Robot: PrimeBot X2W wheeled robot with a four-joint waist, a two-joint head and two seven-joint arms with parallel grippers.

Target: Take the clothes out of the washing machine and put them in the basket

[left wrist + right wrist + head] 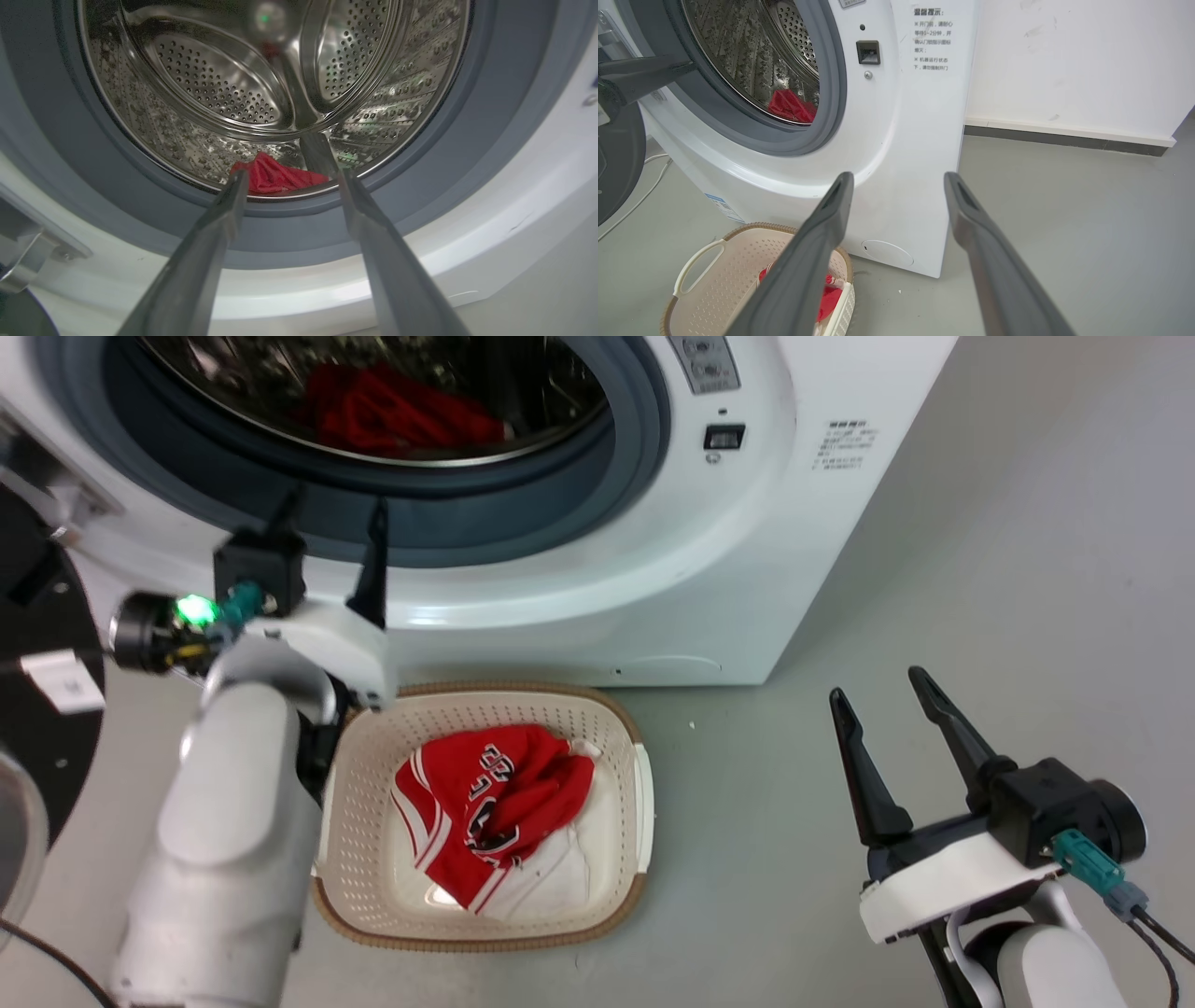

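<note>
at the washer [653,569] mouth, your left end effector [336,504] stands apart and empty, aimed to grab the red jersey [392,411] inside.

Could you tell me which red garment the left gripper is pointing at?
The plain red one in the washing machine, framed by the open left gripper; the numbered one lies in the basket.
</note>
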